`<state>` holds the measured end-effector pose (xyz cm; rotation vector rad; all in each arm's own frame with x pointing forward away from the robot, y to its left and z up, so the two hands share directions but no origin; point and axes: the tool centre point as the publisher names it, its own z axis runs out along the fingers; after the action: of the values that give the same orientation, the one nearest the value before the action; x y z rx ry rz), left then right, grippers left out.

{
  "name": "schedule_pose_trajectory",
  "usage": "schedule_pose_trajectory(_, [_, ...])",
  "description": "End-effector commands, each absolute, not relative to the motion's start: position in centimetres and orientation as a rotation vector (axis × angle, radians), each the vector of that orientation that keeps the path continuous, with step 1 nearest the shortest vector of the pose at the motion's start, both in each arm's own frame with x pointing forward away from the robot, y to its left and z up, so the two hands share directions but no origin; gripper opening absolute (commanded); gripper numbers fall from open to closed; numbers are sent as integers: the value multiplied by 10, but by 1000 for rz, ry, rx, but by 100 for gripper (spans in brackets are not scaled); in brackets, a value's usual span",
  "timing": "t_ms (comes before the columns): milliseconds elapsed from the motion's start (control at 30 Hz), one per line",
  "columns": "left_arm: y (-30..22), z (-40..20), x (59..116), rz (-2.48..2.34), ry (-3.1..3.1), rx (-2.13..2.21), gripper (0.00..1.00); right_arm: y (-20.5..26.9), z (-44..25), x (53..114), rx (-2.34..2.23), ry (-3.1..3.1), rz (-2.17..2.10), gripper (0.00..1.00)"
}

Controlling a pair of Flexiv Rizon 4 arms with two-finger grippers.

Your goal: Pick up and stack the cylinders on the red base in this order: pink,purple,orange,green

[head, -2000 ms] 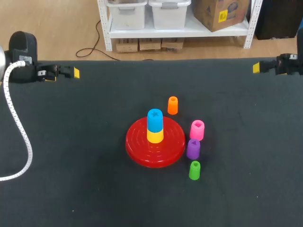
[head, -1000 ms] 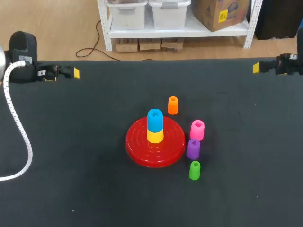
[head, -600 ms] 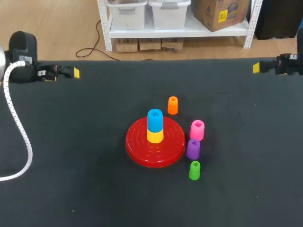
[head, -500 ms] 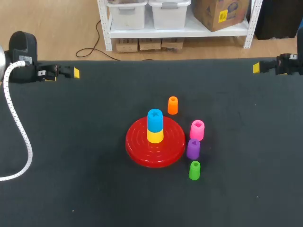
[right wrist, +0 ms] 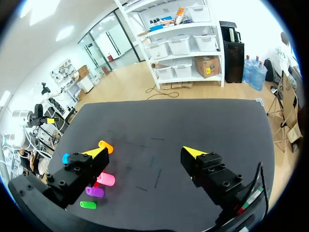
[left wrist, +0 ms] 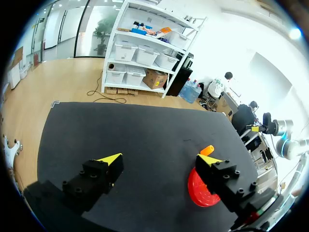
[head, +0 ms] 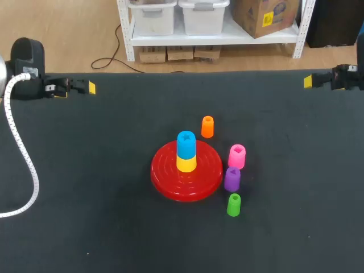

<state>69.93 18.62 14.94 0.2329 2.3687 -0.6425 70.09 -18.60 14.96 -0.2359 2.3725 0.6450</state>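
The red base [head: 165, 173] lies mid-table with a yellow cylinder [head: 186, 164] on it and a blue cylinder [head: 186, 143] on top of that. To its right stand the orange cylinder [head: 207, 126], pink cylinder [head: 237, 156], purple cylinder [head: 231, 178] and green cylinder [head: 234, 205]. My left gripper [head: 79, 87] hovers at the back left edge, open and empty [left wrist: 159, 159], far from the red base [left wrist: 205, 189]. My right gripper [head: 318, 81] is at the back right edge, open and empty [right wrist: 145, 152], with the pink cylinder [right wrist: 106, 180] and purple cylinder [right wrist: 95, 192] far ahead.
A white ribbed cable [head: 23, 159] trails from my left arm over the table's left side. The black tabletop [head: 296, 170] spreads wide around the base and cylinders.
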Motion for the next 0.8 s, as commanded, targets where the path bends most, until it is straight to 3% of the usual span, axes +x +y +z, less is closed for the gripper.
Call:
schedule_pose_trajectory(33, [185,151,700,-635,2376,230,100,-186,150,701,-237,2372,646,100])
schedule_pose_trajectory(300, [187,151,699,-642,2337,294,100,-186,150,701,-237,2372,646,100])
schedule_pose_trajectory(567, [166,157,700,-610,2193,1020,100,-186,150,701,-237,2372,646,100])
schedule_pose_trajectory(800, [145,154,685,-669,1998,1393,100,-186,150,701,-237,2372,646,100])
